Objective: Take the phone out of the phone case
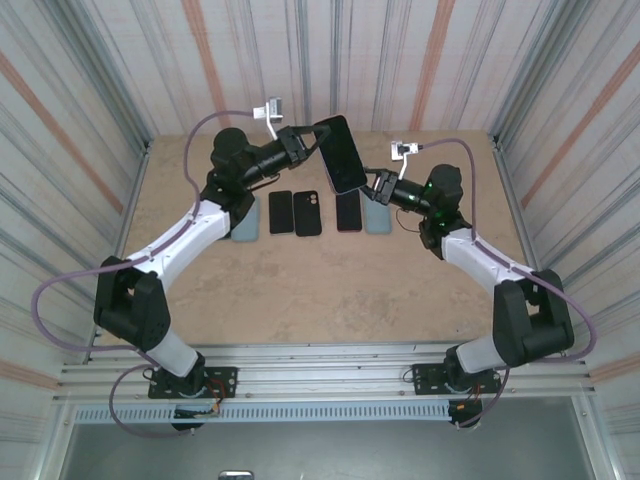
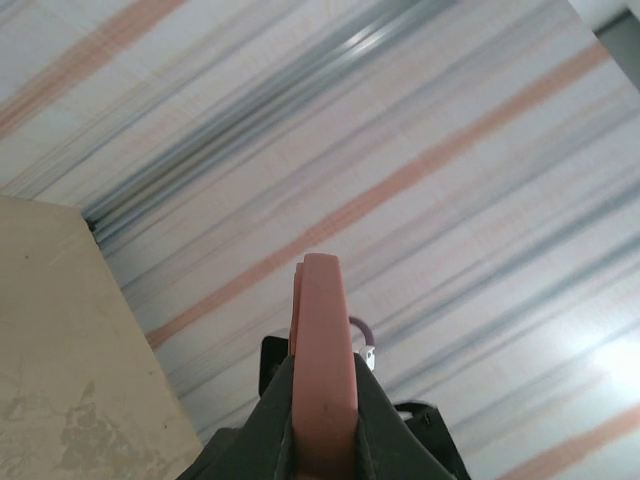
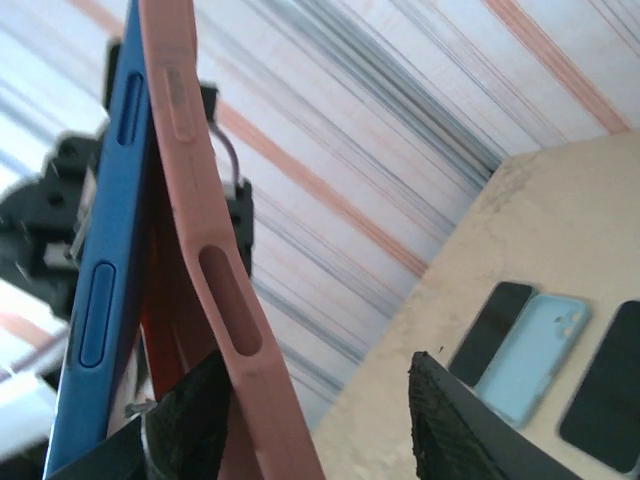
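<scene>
Right wrist view first: closest to the lens, the right gripper (image 3: 315,375) is seen with its jaws spread wide, and one dark finger (image 3: 185,425) appears to be wedged between the pink phone case (image 3: 195,200) and the blue-edged phone (image 3: 105,260). Along that side the case is peeled away from the phone and its red lining is exposed in the gap, so the extraction is judged to be begun but not finished. Whether the far end of the phone is seated in the case cannot be told from this angle. What is left, as far as can be judged: the rest of the rim is to be worked free and the phone drawn clear.

From the bases at the near edge of the table (image 1: 300,290), both arms are stretched forward and bent inward at the elbow. A row of spare phones (image 1: 295,213) and pale blue cases (image 1: 245,218) is laid flat between the two forearms. Beyond and above that row the phone is held aloft, dark screen tilted toward the overhead camera. Its upper end is clamped by the left gripper (image 1: 305,141), closed on the case edge, and its lower corner is met by the right gripper.
</scene>
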Controlling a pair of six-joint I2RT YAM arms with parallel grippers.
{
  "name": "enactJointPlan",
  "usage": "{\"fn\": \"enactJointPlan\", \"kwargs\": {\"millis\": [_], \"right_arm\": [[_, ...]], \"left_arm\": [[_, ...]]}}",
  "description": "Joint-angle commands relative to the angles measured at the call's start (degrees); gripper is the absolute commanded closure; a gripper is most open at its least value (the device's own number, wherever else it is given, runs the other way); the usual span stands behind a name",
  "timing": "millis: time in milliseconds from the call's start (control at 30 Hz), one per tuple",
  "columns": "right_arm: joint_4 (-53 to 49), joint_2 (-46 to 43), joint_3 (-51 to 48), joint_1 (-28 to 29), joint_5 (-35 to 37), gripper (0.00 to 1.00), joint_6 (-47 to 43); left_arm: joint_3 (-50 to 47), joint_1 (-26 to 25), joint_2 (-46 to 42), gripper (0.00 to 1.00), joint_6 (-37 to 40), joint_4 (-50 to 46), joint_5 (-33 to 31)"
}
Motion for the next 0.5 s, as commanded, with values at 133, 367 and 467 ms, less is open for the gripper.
{"fn": "enactJointPlan", "kwargs": {"millis": [133, 367, 467], "right_arm": [[11.2, 0.2, -1.1, 3.3, 5.9, 0.65, 16.2], [12.5, 0.9, -2.3, 3.2, 6.0, 0.8, 18.3], [12.9, 1.2, -2.5, 2.9, 6.3, 0.83, 19.0]], "left_arm": [[-4.4, -1.4, -0.2, 1.0, -9.1, 6.5, -10.4], [-6.5, -0.6, 0.0, 1.0, -10.5, 6.0, -12.4], [-6.4, -0.1, 0.6, 0.92, -12.3, 5.5, -11.8]]}}
